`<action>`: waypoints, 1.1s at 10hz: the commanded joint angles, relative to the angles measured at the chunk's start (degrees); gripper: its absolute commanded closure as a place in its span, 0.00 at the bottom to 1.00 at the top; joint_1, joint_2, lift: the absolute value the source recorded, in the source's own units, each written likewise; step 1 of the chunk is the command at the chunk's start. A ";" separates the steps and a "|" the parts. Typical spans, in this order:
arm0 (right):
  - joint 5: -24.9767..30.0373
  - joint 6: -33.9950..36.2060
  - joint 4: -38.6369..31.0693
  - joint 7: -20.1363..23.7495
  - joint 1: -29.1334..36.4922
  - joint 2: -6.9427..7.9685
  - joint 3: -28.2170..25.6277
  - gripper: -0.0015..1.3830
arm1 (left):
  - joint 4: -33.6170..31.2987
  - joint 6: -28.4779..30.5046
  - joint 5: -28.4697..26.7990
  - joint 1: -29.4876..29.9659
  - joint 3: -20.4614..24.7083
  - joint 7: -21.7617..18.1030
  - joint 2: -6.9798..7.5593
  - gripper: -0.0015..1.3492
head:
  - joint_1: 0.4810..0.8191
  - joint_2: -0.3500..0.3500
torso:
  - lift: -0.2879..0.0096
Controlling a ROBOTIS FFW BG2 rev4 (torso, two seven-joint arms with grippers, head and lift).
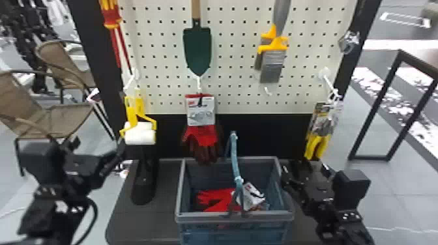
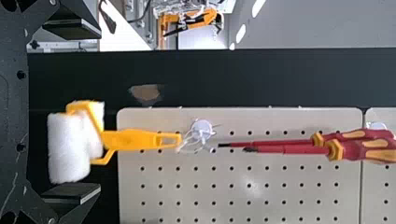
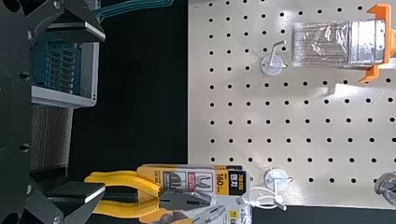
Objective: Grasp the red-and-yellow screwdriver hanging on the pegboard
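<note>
The pegboard (image 1: 234, 65) stands upright at the far side, white with a black frame and a black panel beneath. A black table (image 1: 122, 228) lies before it, and on its near middle sits a grey basket (image 1: 234, 216) with a blue handle, holding red gloves (image 1: 211, 199). Folding chairs (image 1: 49, 107) stand to the far left, beyond the board.

The left arm is at the near left, its gripper (image 2: 93, 111) pointing at the board's lower left corner, fingers spread wide and gripping nothing. The right arm sits at the near right beside the basket, its gripper (image 3: 100, 112) likewise spread wide and gripping nothing, facing the board's lower right.

On the board hang, from left to right, a green trowel (image 1: 197, 49) at top middle and a brush (image 1: 272, 55) with a yellow clip to its right. Lower down hang a yellow-framed white roller (image 1: 138, 130) at left, packaged red gloves (image 1: 202, 136) in the middle, and yellow-handled pliers (image 1: 321, 130) at right.

The screwdriver (image 1: 114, 36) hangs at the board's top left corner, straight above the roller, handle up and tip down; a second like it hangs touching it. Its tip ends just above the roller's hook (image 2: 201, 133). It is well apart from both grippers.
</note>
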 commanded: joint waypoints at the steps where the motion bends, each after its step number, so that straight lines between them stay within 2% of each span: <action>1: 0.00 -0.01 -0.08 0.00 0.00 0.00 -0.02 0.12 | -4.99 8.26 -1.22 -1.87 1.94 -1.54 0.00 0.11 | 0.20 0.50 | 0.63; 2: 0.00 -0.01 -0.08 0.00 0.09 0.00 -0.02 0.12 | -7.45 14.15 -1.14 -3.89 3.17 -4.00 0.27 0.11 | 0.20 0.50 | 0.63; 4: 0.00 -0.01 -0.08 0.00 0.09 -0.09 -0.02 0.12 | -11.85 26.10 1.24 -8.11 4.66 -5.50 1.58 0.11 | 0.20 0.50 | 0.63; 6: 0.00 -0.01 -0.08 0.00 0.09 -0.18 0.07 0.12 | -12.46 33.49 5.90 -13.29 5.28 -7.34 4.75 0.11 | 0.20 0.50 | 0.63; 8: -0.09 -0.01 -0.17 0.00 0.18 -0.18 0.07 0.12 | -12.99 37.00 9.32 -17.25 5.98 -7.78 6.94 0.11 | 0.20 0.50 | 0.63; 10: -0.09 -0.01 -0.17 0.00 0.18 -0.26 0.07 0.12 | -13.34 37.97 11.26 -20.50 7.39 -7.78 8.00 0.11 | 0.20 0.50 | 0.63; 11: -0.18 -0.01 -0.17 0.00 0.18 -0.35 0.07 0.12 | -13.43 38.94 12.84 -22.08 7.74 -7.87 8.97 0.11 | 0.20 0.50 | 0.63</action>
